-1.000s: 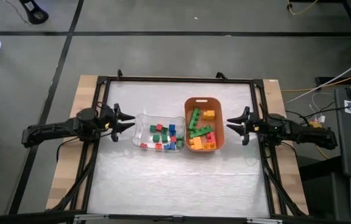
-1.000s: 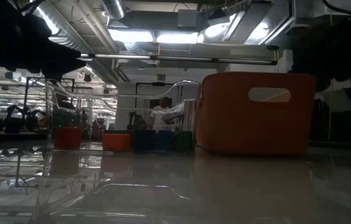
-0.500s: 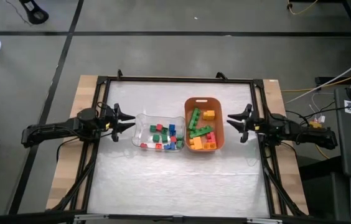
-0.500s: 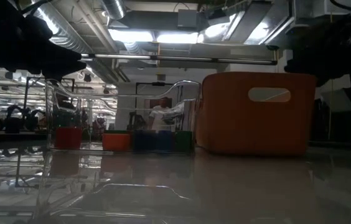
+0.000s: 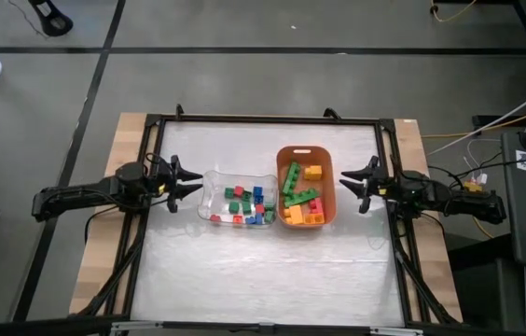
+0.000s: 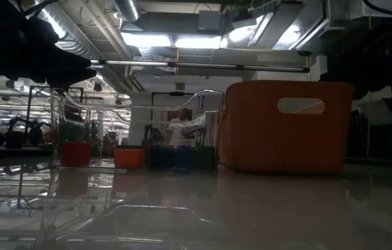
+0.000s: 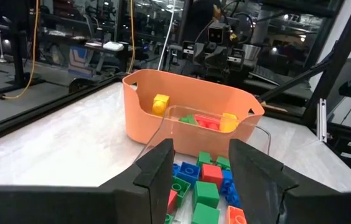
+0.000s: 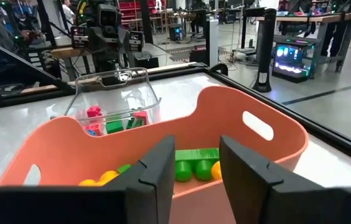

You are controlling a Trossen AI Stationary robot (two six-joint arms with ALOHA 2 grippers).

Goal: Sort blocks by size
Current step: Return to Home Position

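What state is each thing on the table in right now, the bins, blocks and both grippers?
orange bin: upright, holding larger blocks.
clear tray: upright, holding small blocks.
larger blocks: piled loose.
small blocks: scattered loose.
left gripper: open, empty, beside the tray.
right gripper: open, empty, beside the bin.

Dim backlit low view, bright overhead

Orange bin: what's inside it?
The orange bin holds big bricks: long green bricks, a yellow brick and orange bricks. Anything beneath that pile is covered.
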